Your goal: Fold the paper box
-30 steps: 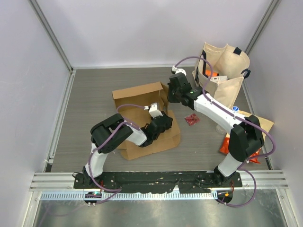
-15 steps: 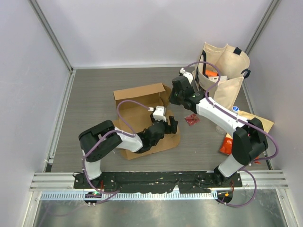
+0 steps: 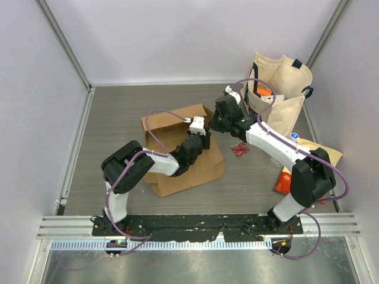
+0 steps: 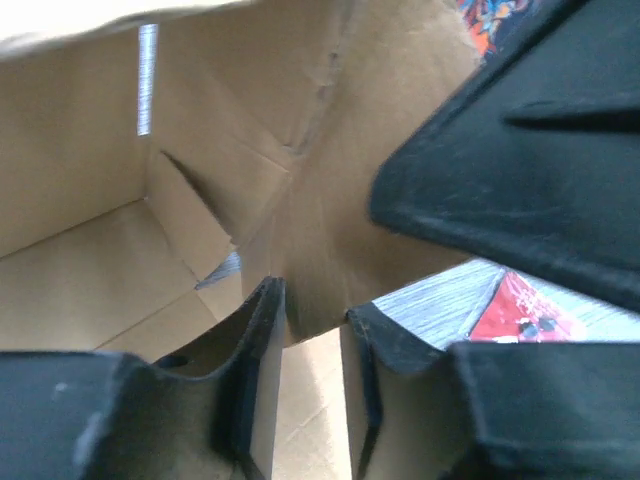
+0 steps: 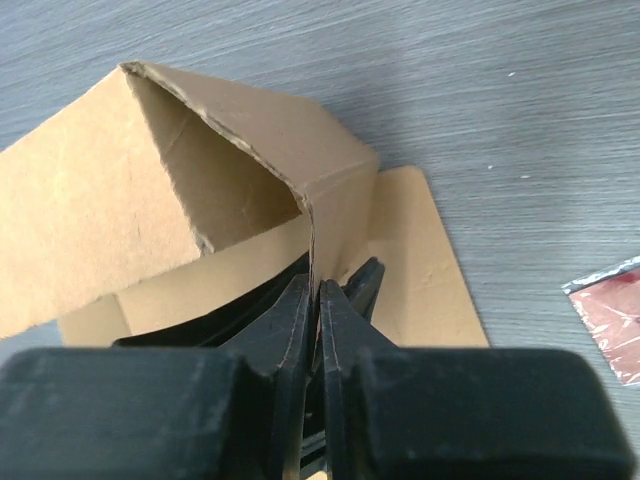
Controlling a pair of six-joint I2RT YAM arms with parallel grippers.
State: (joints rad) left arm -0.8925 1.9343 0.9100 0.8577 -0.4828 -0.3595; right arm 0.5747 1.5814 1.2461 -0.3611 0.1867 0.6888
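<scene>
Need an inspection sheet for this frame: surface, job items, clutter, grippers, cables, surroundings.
Surface: grey wood-grain table, no damage seen.
Job's things: plain brown cardboard paper box, partly folded, back wall raised, front panel flat.
Clutter: cream canvas tote bag upright at far right; small red packet right of the box; orange snack bag by the right arm.
Grippers: left gripper straddles a box flap, grip unclear; right gripper pinched shut on a raised wall's edge.
Cables: purple cables loop along both arms, one arching over the box.
Surroundings: white enclosure walls, metal frame.
</scene>
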